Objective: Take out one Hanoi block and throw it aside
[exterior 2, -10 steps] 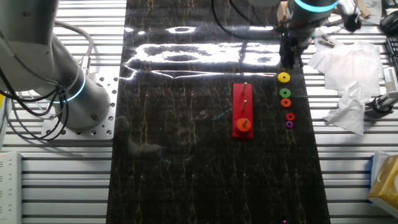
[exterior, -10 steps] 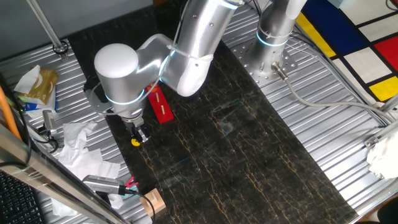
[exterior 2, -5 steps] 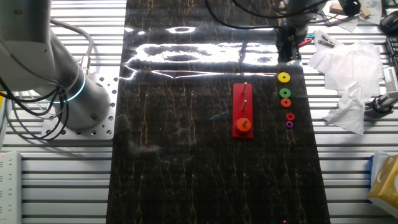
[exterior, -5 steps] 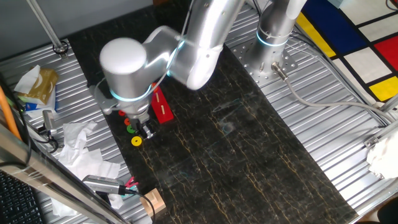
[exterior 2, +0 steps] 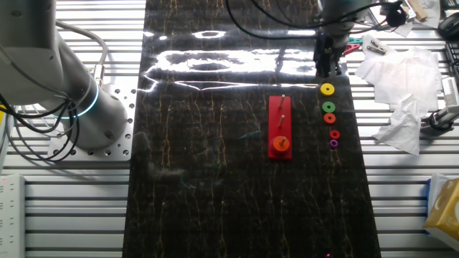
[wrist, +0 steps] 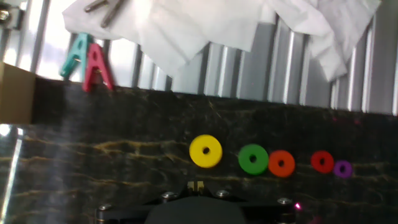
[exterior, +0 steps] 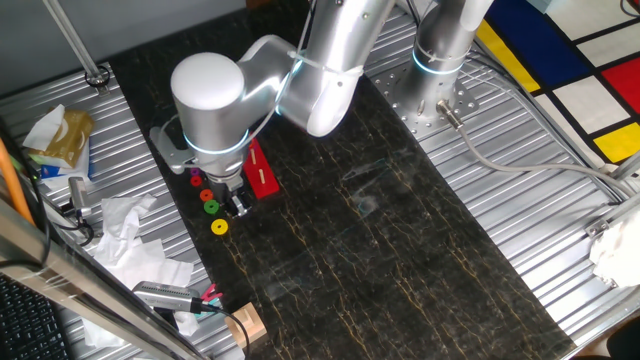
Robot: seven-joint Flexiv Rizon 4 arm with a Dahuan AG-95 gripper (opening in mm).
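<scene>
The yellow Hanoi block (exterior: 219, 227) lies flat on the dark mat near its edge, first in a row with the green ring (exterior: 210, 208), an orange ring, a red ring and a magenta ring. It also shows in the other fixed view (exterior 2: 327, 89) and in the hand view (wrist: 205, 151). The red peg base (exterior 2: 280, 127) carries one orange ring (exterior 2: 282, 143). My gripper (exterior: 238, 206) hangs above the mat between the base and the ring row, apart from the yellow block. Its fingertips (wrist: 193, 186) sit close together, shut and empty.
Crumpled white tissue (exterior 2: 391, 100) lies on the ribbed metal table beside the rings. Teal and pink clips (wrist: 90, 61) lie at the mat's edge. A wooden block (exterior: 246, 324) sits at the mat's corner. A second arm's base (exterior 2: 86, 107) stands at the far side.
My gripper has left the yellow block, rising and moving toward the red base. The yellow block stays flat on the mat where it was set down.
</scene>
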